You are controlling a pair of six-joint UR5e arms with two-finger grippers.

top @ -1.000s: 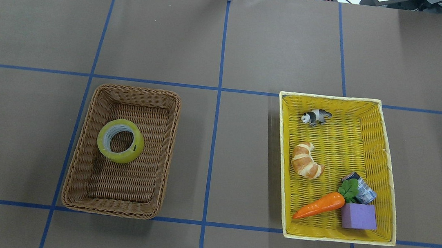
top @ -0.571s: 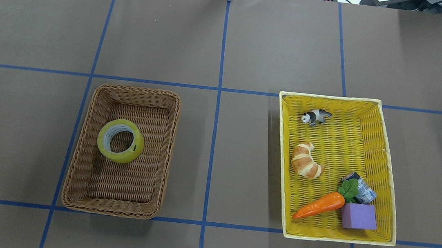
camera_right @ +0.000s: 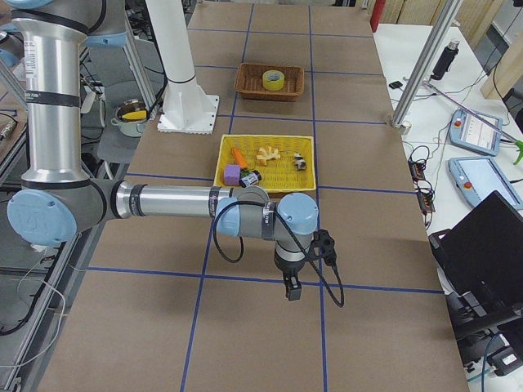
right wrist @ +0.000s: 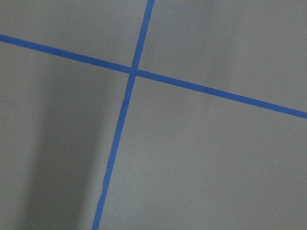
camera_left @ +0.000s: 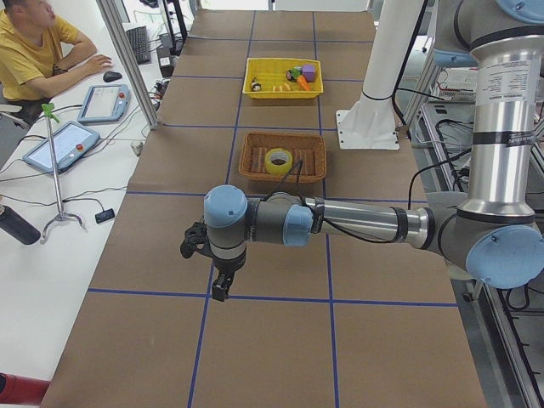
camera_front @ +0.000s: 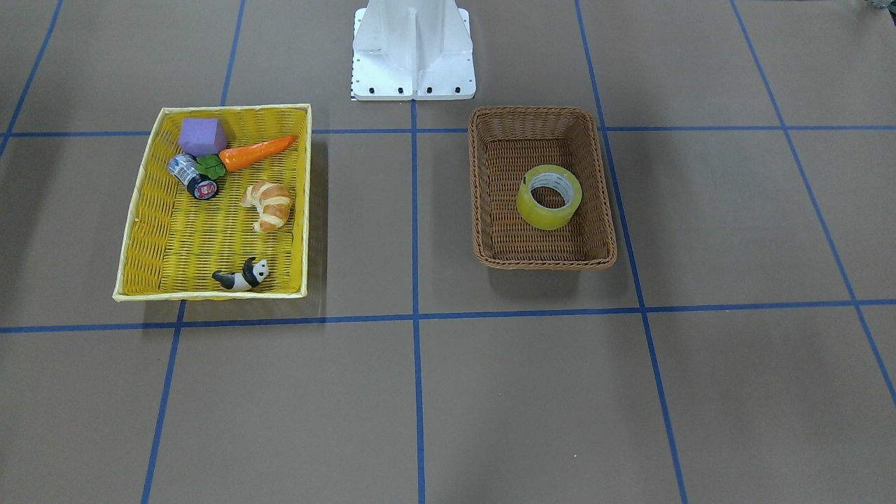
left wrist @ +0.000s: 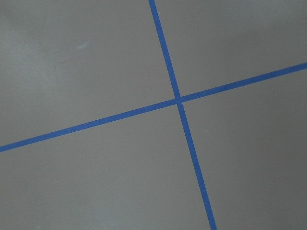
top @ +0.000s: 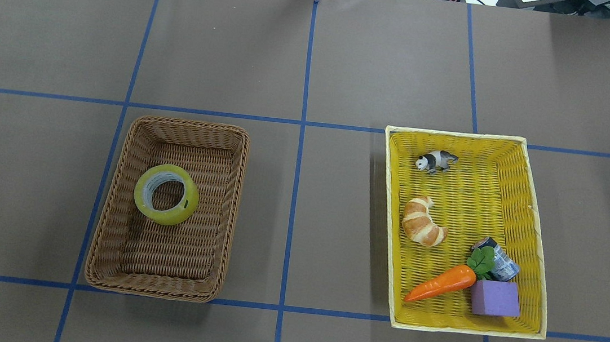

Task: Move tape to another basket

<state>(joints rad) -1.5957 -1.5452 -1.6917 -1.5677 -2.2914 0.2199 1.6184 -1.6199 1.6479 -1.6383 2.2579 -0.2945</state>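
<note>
The tape is a yellowish roll lying flat inside the brown wicker basket on the table's left half; it also shows in the front view. Neither gripper is in the overhead or front view. In the exterior left view the left gripper hangs over bare table, far from the brown basket. In the exterior right view the right gripper hangs over bare table, short of the yellow basket. I cannot tell whether either is open or shut. Both wrist views show only table and blue lines.
The shallow yellow basket on the right holds a toy panda, a croissant, a carrot, a purple block and a silver cylinder. The robot's white base stands between the baskets. An operator sits beside the table.
</note>
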